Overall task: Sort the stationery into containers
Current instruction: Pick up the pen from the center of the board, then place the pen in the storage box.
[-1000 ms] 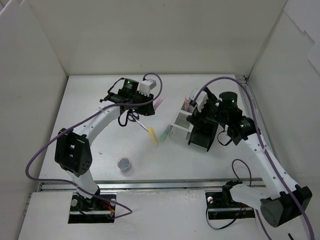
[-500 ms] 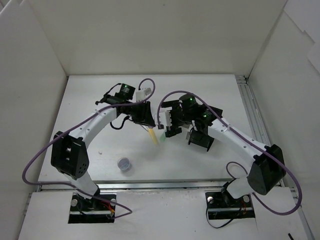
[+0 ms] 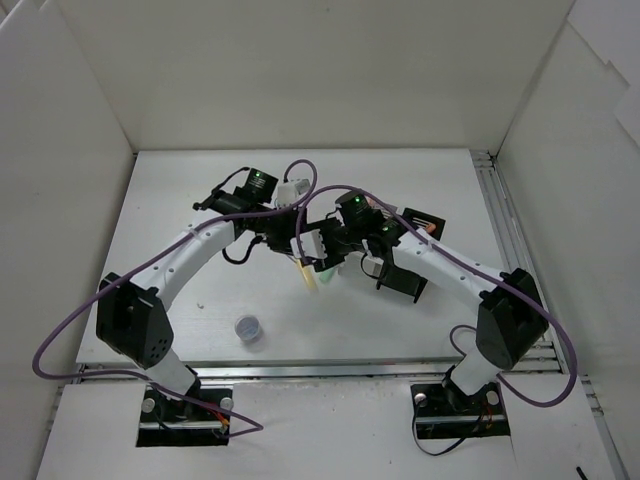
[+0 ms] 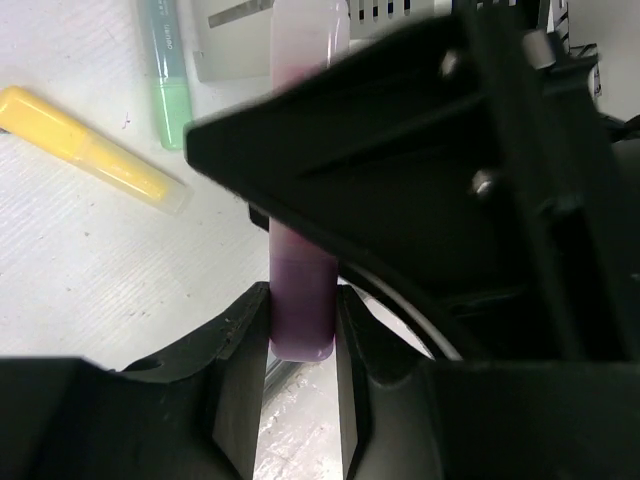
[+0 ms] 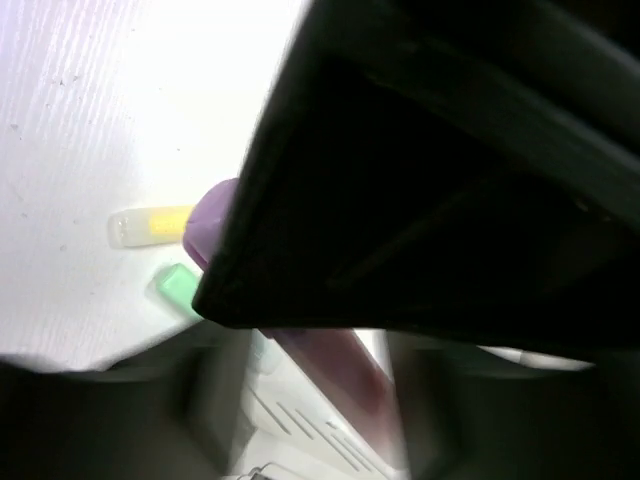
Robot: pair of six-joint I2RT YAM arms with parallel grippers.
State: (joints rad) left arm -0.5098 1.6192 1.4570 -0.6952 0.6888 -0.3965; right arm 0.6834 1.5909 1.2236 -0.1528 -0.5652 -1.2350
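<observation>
A purple marker (image 4: 300, 300) is pinched by its capped end in my left gripper (image 4: 300, 335), which is shut on it well above the table. My right gripper (image 5: 320, 400) has its blurred fingers on either side of the same marker's (image 5: 335, 365) other end; contact is unclear. In the top view both grippers meet mid-table, left (image 3: 290, 243) and right (image 3: 318, 250). A yellow marker (image 3: 308, 275) and a green marker (image 3: 330, 270) lie below them. The small purple jar (image 3: 249, 328) stands near the front. The black mesh holder (image 3: 405, 277) lies right of centre.
The white organizer (image 5: 300, 425) shows just beneath the purple marker and is mostly covered by my right arm in the top view. White walls enclose the table on three sides. A metal rail (image 3: 300, 370) runs along the front edge.
My right arm swung left from the containers to the left gripper, and its jaws narrowed around the purple marker. My left gripper carried the marker slightly toward the front.
</observation>
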